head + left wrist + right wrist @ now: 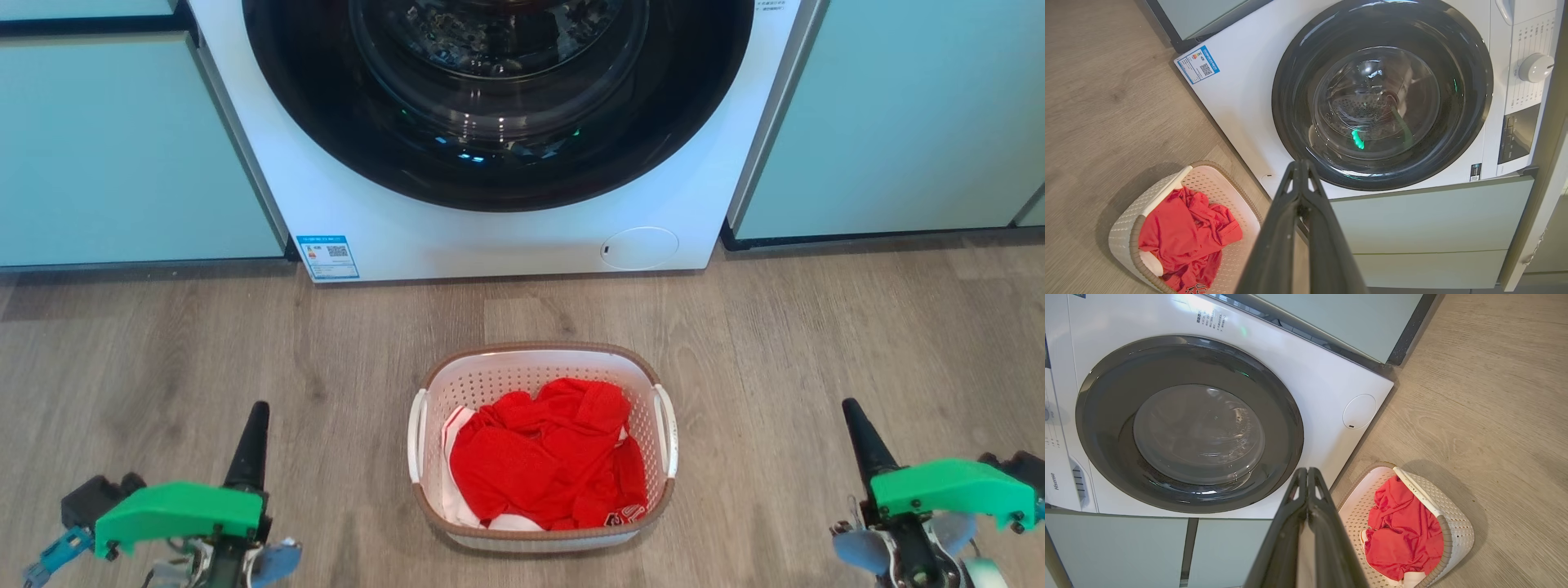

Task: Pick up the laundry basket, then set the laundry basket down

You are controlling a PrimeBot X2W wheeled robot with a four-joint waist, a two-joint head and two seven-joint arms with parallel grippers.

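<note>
Jaws on both arms are pressed together and hold nothing.

From the head, the left gripper (256, 416) rises at the lower left and the right gripper (855, 416) at the lower right. Each shows as a single dark spike above a green housing, well apart from the laundry basket (490, 382). The basket stands on the wooden floor (163, 351) between them, near the white washing machine (506, 241) but not touching it. A crumpled red garment (539, 461) fills most of the basket, with some white cloth (454, 433) showing under it on the left. The machine's round dark door (498, 175) is closed, a blue label (328, 256) sits at its lower left corner, and pale green cabinets (122, 147) stand on either side.

From the left wrist, the left gripper (1300, 171) has its two dark fingers meeting at the tips, in front of the lower rim of the door (1298, 122). The laundry basket (1122, 241) sits on the floor (1106, 102) at the lower left, its right side partly hidden behind the fingers, and the red garment (1184, 228) is heaped inside. A white dial (1535, 67) shows on the washing machine (1237, 102).

From the right wrist, the right gripper (1306, 477) likewise has its jaws closed tip to tip, below the door (1188, 424). The laundry basket (1457, 531) lies at the lower right on the floor (1494, 396), just beside the fingers in the picture, with the red garment (1404, 535) in it.
</note>
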